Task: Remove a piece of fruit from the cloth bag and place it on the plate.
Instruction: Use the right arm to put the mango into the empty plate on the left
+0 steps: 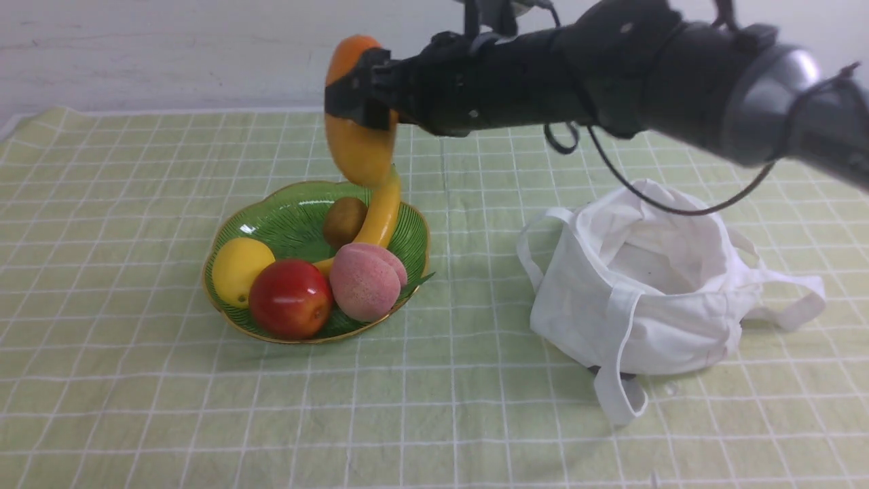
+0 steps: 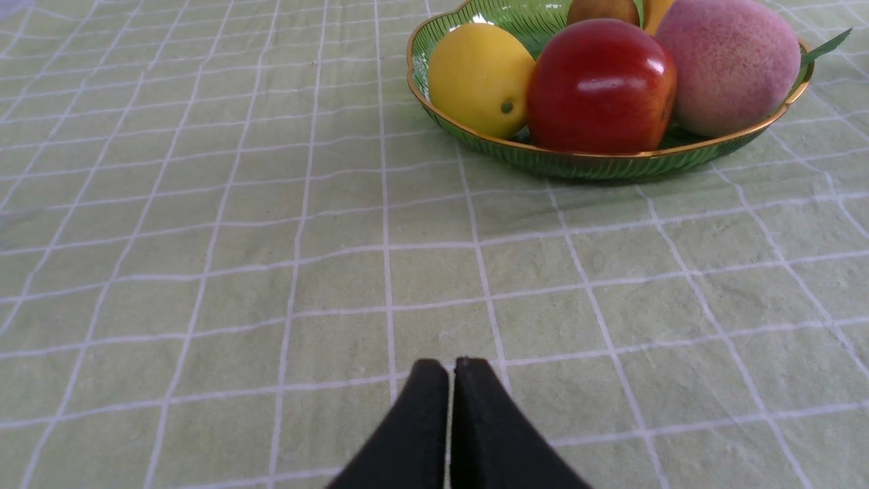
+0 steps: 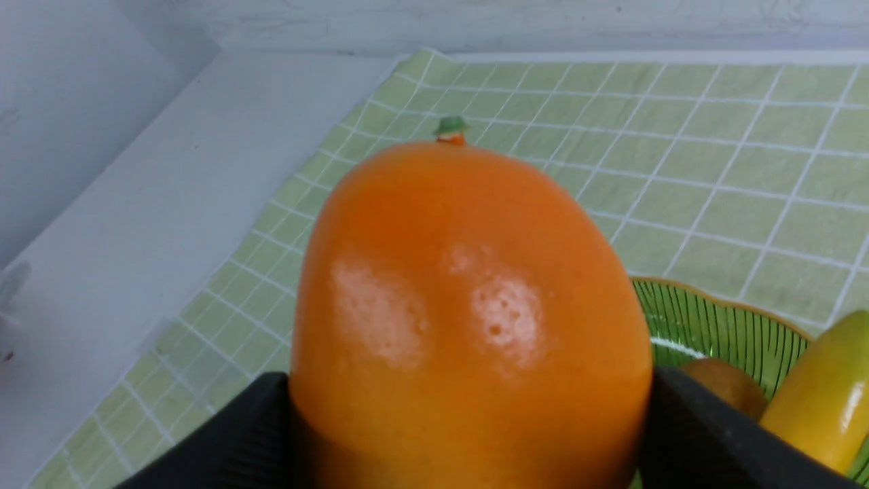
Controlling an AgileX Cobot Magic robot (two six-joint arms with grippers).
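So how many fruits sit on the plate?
5 on the green ribbed plate: yellow lemon, red apple and pink peach in front, brown kiwi and yellow banana behind. More could be hidden.

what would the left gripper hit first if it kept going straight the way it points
Likely the plate's near rim beside the lemon, with only bare tablecloth before it, though depth is unclear.
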